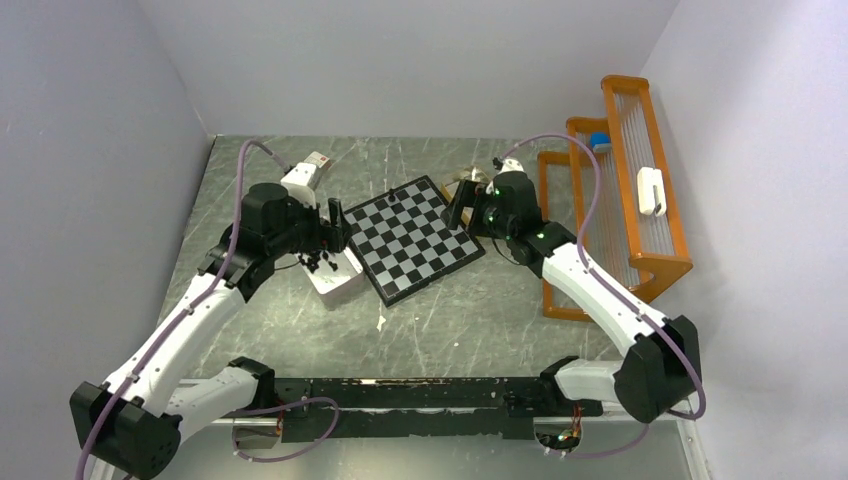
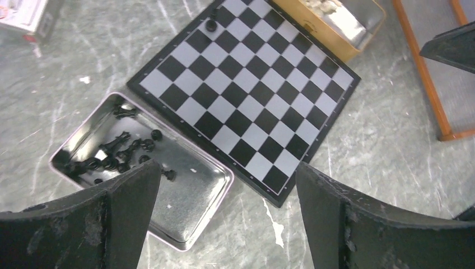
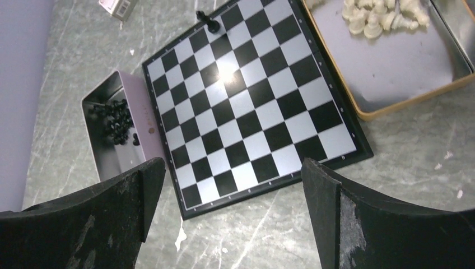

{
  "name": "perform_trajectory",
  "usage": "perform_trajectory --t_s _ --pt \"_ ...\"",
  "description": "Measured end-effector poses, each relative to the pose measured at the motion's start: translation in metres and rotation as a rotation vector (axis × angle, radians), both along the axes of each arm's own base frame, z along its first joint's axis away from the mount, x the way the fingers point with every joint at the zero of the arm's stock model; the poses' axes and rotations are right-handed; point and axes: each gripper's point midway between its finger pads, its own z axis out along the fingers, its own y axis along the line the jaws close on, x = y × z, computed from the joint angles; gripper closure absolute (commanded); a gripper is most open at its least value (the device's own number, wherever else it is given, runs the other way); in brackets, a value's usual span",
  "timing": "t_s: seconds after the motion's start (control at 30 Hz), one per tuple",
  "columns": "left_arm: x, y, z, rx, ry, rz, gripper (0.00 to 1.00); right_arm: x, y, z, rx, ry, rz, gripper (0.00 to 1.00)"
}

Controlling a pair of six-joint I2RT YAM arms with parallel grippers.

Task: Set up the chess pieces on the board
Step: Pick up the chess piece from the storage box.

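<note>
The board (image 1: 418,238) lies turned like a diamond between the arms. One black chess piece (image 2: 211,23) stands near the middle of the far-left edge. Several more black chess pieces (image 2: 117,151) lie in an open metal tin (image 2: 193,193) by the board's left edge. Cream-white pieces (image 3: 381,17) are heaped in a tan tray (image 3: 403,98) past the board's right side. My left gripper (image 1: 333,218) hovers open over the tin, nothing between its fingers (image 2: 227,174). My right gripper (image 1: 458,208) hangs open above the board's right corner, also empty (image 3: 232,168).
An orange wire rack (image 1: 610,200) stands along the right wall, holding a white object (image 1: 650,190). A small white box (image 1: 310,172) lies behind the left gripper. Grey walls close in the marbled table on three sides.
</note>
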Motion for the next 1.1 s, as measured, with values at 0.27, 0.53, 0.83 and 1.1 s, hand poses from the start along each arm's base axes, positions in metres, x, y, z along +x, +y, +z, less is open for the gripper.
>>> perform_trajectory --t_s 0.27,0.53,0.83,1.1 --pt "0.002 0.035 -0.013 0.052 0.054 0.221 0.21 0.005 0.045 0.004 0.022 -0.026 0.162 0.27" --pt "0.010 0.048 -0.058 0.167 0.226 0.313 0.37 -0.014 0.079 0.016 0.083 -0.074 0.311 0.20" --pt "0.042 0.050 -0.091 0.220 0.364 0.361 0.51 -0.042 0.059 0.044 0.119 -0.188 0.322 0.00" --pt "0.056 0.068 -0.126 0.262 0.470 0.416 0.56 -0.060 0.044 0.051 0.142 -0.246 0.304 0.00"
